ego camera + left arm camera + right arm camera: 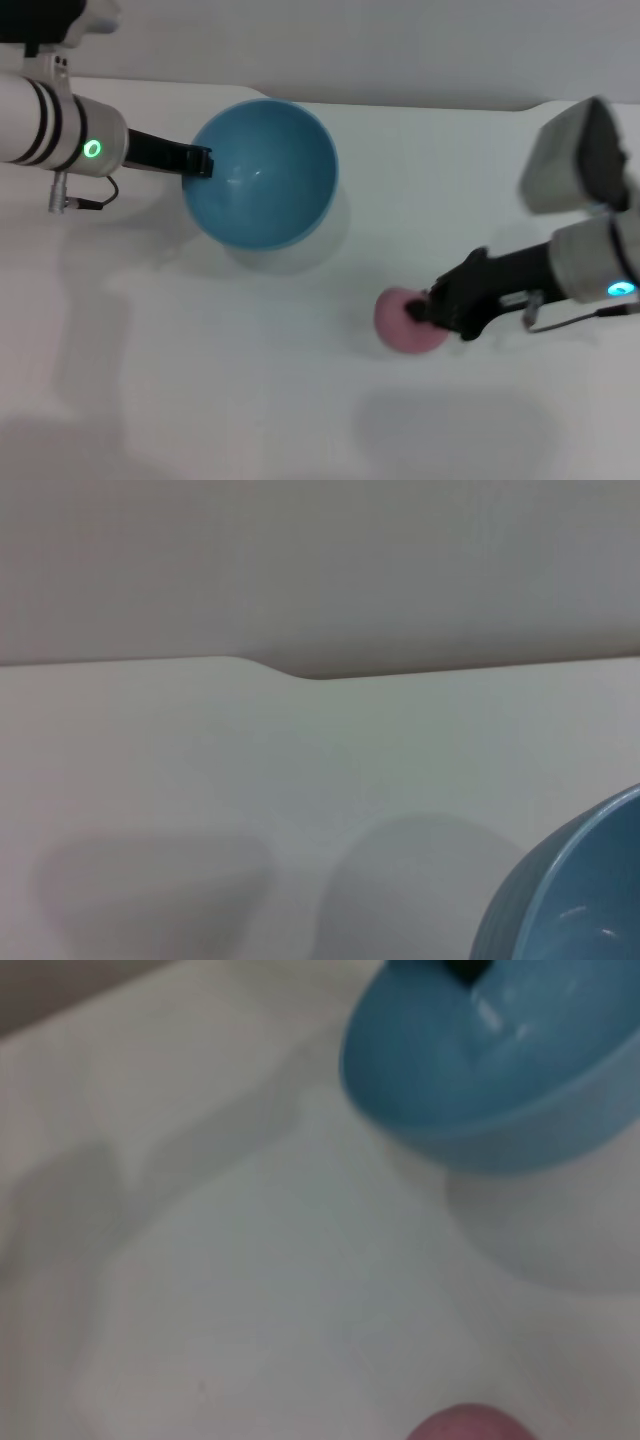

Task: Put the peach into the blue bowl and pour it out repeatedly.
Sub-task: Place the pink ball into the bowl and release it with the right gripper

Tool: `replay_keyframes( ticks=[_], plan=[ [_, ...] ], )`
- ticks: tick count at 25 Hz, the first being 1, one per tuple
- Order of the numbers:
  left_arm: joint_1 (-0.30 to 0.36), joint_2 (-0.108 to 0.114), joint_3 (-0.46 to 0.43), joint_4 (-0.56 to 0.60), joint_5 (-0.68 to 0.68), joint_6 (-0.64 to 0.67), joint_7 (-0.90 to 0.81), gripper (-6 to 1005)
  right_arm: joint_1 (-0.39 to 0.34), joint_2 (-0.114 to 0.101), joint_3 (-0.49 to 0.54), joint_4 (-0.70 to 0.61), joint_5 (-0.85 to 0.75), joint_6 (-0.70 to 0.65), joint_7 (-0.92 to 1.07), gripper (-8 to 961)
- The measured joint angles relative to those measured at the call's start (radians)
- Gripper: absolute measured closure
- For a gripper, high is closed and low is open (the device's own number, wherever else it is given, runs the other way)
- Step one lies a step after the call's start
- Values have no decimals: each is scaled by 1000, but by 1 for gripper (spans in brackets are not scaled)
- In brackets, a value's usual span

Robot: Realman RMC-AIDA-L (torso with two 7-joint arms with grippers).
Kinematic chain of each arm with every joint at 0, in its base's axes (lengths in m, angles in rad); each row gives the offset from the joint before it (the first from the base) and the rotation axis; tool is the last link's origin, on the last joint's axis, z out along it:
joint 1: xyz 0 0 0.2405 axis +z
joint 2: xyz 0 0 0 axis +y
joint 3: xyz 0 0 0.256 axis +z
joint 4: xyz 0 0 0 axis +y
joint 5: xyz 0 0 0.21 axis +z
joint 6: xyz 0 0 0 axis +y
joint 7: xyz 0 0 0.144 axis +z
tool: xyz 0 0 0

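the blue bowl (262,172) sits far left on the white tabletop (300,400), tipped so its mouth faces the near right; it appears lifted slightly, with a shadow under it in the right wrist view. the left pincer (203,161) is pinching the bowl's left rim. the peach (408,320) is held up near right above the tabletop, well apart from the bowl. the right pincer (437,308) is at the peach's right side, touching it and holding it, though the far finger is hidden. judgement: the right arm is nearer the fruit; the bowl lies up and to the left of it, so the carry runs that way.
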Motion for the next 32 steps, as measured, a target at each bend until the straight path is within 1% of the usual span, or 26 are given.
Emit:
replay_keyframes(
  ticks=[4,8,10,12,17,24,29,32],
  plan=[
    [-18,0,34,-8,6,0,0,1000,-38,3,142,-44,26,-99,-90,904],
    [-49,0,64,-40,8,-14,-4,1000,-63,1,302,-55,168,-206,-224,909],
    [-73,0,68,-69,9,-33,-7,1000,-74,0,355,-57,252,-231,-248,912],
    [-92,-2,77,-88,7,-50,-8,1000,-80,-1,372,-64,301,-231,-251,912],
    [-125,-13,160,-89,-10,-93,-18,1000,-65,-1,356,-68,302,-212,-251,911],
    [-163,-20,314,-82,-89,-114,-49,999,-51,0,271,-57,270,-149,-250,892],
    [-168,-20,325,-80,-113,-115,-49,1000,-48,2,166,-40,251,-90,-242,877],
    [-162,-18,320,-80,-115,-115,-49,999,-41,2,139,-38,230,-80,-201,741]
  ],
)
